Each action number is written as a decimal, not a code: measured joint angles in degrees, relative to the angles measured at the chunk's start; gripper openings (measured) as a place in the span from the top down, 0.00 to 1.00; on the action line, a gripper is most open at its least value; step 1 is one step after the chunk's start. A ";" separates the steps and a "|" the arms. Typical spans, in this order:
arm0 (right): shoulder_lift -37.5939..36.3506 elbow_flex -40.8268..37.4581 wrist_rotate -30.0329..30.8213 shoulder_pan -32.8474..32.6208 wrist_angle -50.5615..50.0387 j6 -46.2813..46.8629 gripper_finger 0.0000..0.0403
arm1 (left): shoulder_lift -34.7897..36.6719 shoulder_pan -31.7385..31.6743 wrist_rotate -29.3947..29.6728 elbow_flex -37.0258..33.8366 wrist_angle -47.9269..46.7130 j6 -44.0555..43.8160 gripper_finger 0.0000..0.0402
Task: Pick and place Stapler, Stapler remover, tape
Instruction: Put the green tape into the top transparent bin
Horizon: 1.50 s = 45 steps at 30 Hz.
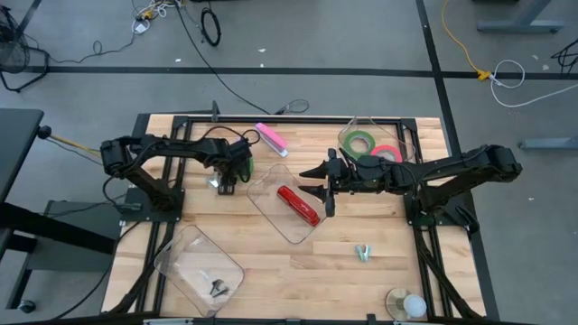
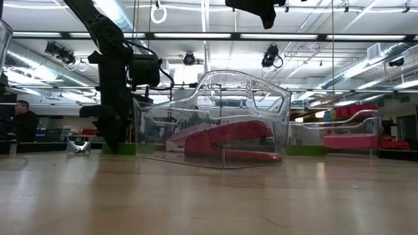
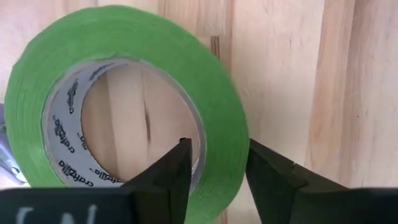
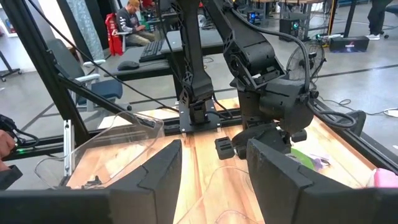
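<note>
A green tape ring (image 3: 124, 37) lies flat on the table at the left of centre, and shows in the high view (image 1: 244, 167). My left gripper (image 1: 230, 174) points down on it and is closing on its wall. A red stapler (image 1: 298, 205) lies in a clear bin (image 1: 271, 181) at the table's middle. My right gripper (image 1: 323, 187) hangs open and empty above that bin's right side. A second green ring (image 1: 361, 142) and a red-pink ring (image 1: 388, 153) lie in a clear bin at the far right. A staple remover (image 1: 217, 287) lies in a clear bin at the near left. My left gripper (image 3: 217, 146) has the green ring's wall (image 3: 221, 124) between its fingers, one finger inside the open centre (image 3: 177, 165) and one outside (image 3: 267, 171). The fingers come from above, pointing down. The ring lies flat on the table.
A pink object (image 1: 271, 138) lies at the far edge near the middle. A small metal piece (image 1: 363, 252) lies on the bare wood at the near right. A round object (image 1: 406, 304) sits at the near right corner. A person sits in the room beyond the table (image 4: 127, 15).
</note>
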State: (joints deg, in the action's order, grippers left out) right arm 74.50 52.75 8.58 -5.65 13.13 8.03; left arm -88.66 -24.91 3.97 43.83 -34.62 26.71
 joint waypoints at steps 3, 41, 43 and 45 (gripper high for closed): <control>0.00 0.00 0.00 0.00 0.01 -0.01 0.55 | 0.00 -0.02 -0.01 0.02 -0.10 0.03 0.67; -0.02 -0.02 13.63 0.09 8.38 -2.81 0.55 | 5.92 0.01 -15.01 36.03 -14.09 -6.78 0.75; -0.02 -0.02 15.02 0.12 9.33 -2.60 0.54 | 5.92 0.01 -17.41 39.28 -14.17 -8.17 0.75; -0.02 -0.02 15.04 0.13 9.94 -2.32 0.51 | 5.92 0.02 -20.19 42.26 -14.11 -9.20 0.75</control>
State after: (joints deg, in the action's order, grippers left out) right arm 74.48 52.73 23.62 -5.52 23.07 5.71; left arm -82.74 -24.89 -16.22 86.09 -48.73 17.52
